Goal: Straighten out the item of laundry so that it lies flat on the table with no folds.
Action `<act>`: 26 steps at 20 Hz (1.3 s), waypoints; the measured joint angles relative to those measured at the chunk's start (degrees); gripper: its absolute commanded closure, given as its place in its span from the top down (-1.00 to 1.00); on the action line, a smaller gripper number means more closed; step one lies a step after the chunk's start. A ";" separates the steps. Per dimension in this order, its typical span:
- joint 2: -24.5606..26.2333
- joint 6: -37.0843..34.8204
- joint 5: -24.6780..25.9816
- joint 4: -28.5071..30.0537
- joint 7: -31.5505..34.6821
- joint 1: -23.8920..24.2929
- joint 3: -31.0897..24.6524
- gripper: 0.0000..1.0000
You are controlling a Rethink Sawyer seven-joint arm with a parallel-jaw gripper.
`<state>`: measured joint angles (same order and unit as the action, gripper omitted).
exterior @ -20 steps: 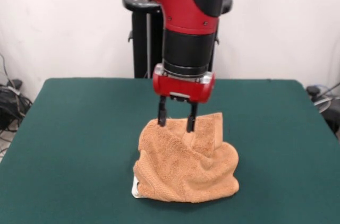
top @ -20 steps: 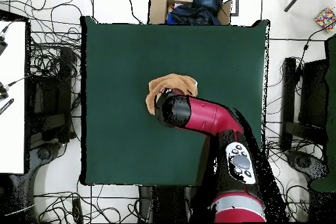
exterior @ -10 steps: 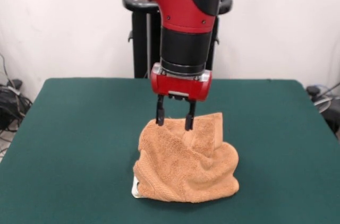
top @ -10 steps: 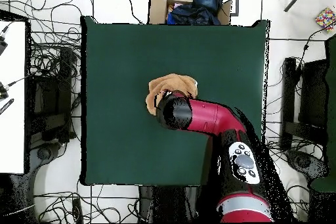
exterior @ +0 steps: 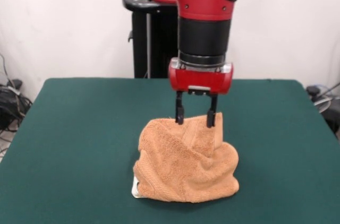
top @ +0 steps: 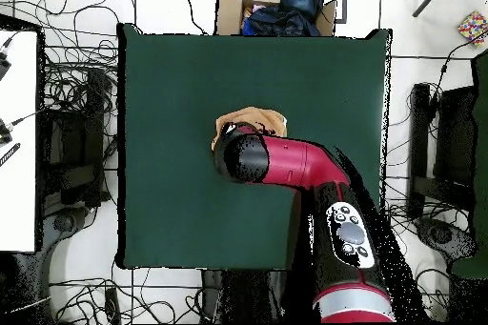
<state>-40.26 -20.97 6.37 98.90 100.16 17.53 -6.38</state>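
Towel (exterior: 183,163), orange-tan terry cloth, bunched into a crumpled heap near the middle of the dark green counter (exterior: 74,134), toward the near edge in the front view. Heaped up, with a raised fold at the far right side and deep creases running down the front; far from flat. Small white tag (exterior: 135,188) poking out under the lower left corner of the heap, touching the felt. End effector (exterior: 195,116) hanging straight down from the red and black arm (exterior: 204,17), two dark fingers (exterior: 179,113) spread apart and released, nothing clamped between them. Fingertips level with the top edge of the heap, at or just behind the raised fold; actual contact with the cloth impossible to tell from the front. Seen from overhead, most of the towel (top: 250,116) covered by the arm's wrist, only a tan rim showing at the far side, roughly central on the counter (top: 172,73), well apart from every edge. Beyond the counter in the overhead view, an open cardboard box (top: 276,7) holding dark blue cloth, with tangled cables (top: 76,83) on the floor at both sides. Behind the counter in the front view, a plain white wall (exterior: 64,22) and the black pedestal (exterior: 146,43).
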 measured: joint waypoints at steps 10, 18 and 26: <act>-1.90 -0.36 -0.01 1.16 0.00 0.57 -4.20 1.00; -1.14 -0.36 2.80 3.42 0.00 0.79 -6.01 1.00; 1.03 -0.35 6.83 3.81 0.00 1.88 -6.75 1.00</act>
<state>-39.23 -21.31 13.20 102.71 100.16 19.42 -13.13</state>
